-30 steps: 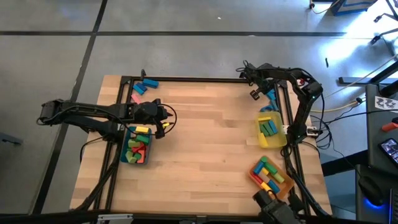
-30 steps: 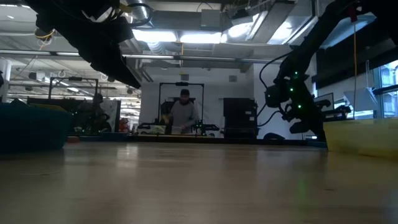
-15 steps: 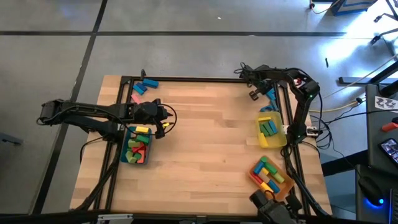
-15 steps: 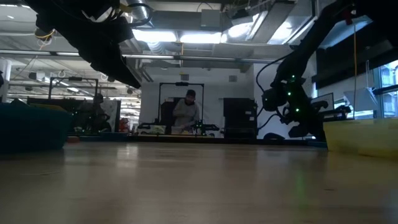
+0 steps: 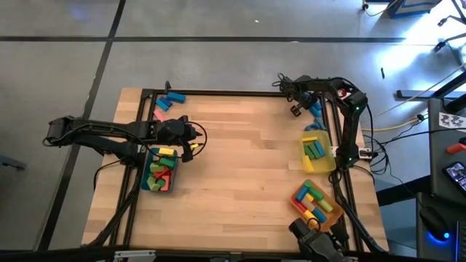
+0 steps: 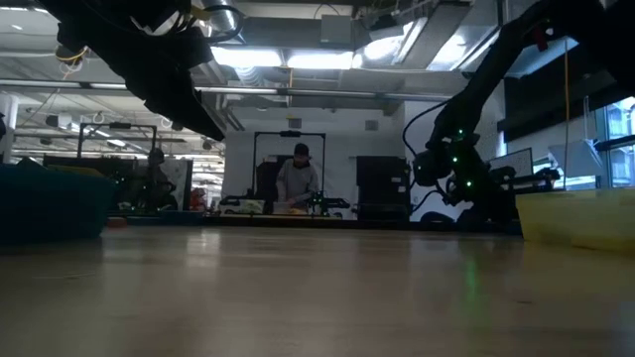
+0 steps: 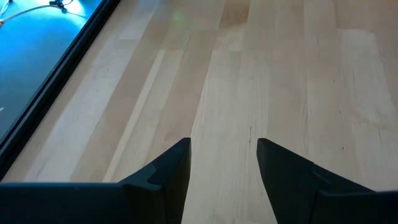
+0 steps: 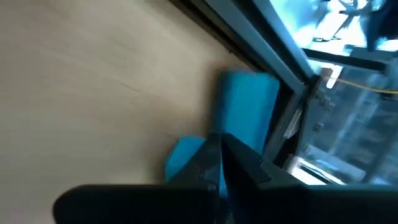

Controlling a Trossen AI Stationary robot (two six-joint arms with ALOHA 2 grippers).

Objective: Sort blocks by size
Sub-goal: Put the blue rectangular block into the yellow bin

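While my right gripper (image 8: 219,163) hung over the blue blocks (image 8: 247,112) by the table's (image 5: 240,160) far right rail with its fingers pressed together and empty, my left gripper (image 7: 222,163) hovered with fingers apart beside the teal tray (image 5: 147,154). I judged those painted wooden blocks light, stiff and a little slick, best pinched across two flat faces. My own fingers hid part of the nearer block, so I could not tell its shape.
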